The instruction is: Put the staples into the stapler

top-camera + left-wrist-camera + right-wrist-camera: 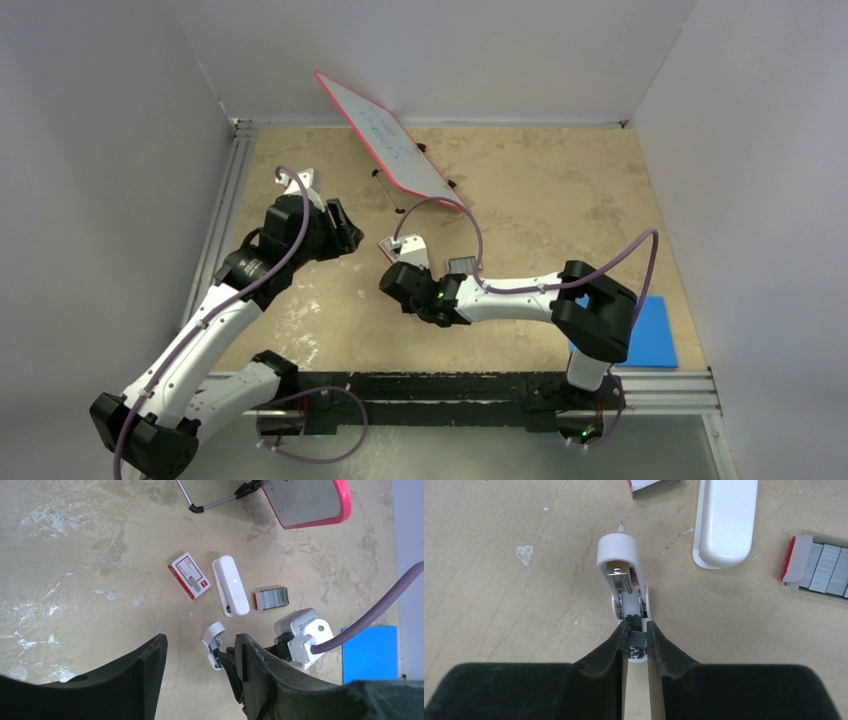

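Mottled beige tabletop. Right gripper [636,639] is clamping grey staple stick over small open white stapler [620,560], axis pointing straight away; staple tray [819,570] is lying right of it, past bigger white stapler [725,520]. Left gripper [200,642] spread, farther.

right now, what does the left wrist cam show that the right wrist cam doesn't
Only the left wrist: the open left gripper, the red-framed whiteboard and the blue pad. Only the right wrist: the right gripper shut on a grey staple stick over the small open white stapler, its metal insides clear. Both: the bigger stapler, the staple tray, the staples box (just a corner in the right wrist view) and that small stapler.
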Motion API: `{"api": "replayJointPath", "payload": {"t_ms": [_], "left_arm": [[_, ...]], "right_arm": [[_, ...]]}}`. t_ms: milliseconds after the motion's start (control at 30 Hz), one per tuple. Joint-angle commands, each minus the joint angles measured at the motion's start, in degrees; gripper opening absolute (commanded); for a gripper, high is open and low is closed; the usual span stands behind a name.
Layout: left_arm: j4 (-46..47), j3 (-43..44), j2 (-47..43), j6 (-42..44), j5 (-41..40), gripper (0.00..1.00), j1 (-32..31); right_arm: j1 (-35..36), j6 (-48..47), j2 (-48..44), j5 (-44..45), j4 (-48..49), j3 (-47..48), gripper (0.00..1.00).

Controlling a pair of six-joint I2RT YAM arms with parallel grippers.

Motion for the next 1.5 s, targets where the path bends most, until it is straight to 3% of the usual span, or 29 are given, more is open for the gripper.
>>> {"api": "replayJointPath", "payload": {"t_ms": [0, 1233, 1467], "left_arm": [[2.43, -0.09, -0.17, 1.26, 0.56, 0.52, -0.07], [2.54, -0.77, 0.29, 1.15, 0.38, 0.52, -0.04], [2.58, -0.79, 0.38, 1.22, 0.38, 0.52, -0.07]], "right_arm": [[0.41, -0.92, -0.38, 1.64, 1.02, -1.03, 0.20], [1.03, -3.84, 1.24, 0.50, 3.90, -1.29, 0.19], [1.03, -3.37, 1.21, 0.02, 3.60, -1.34, 0.24]]}}
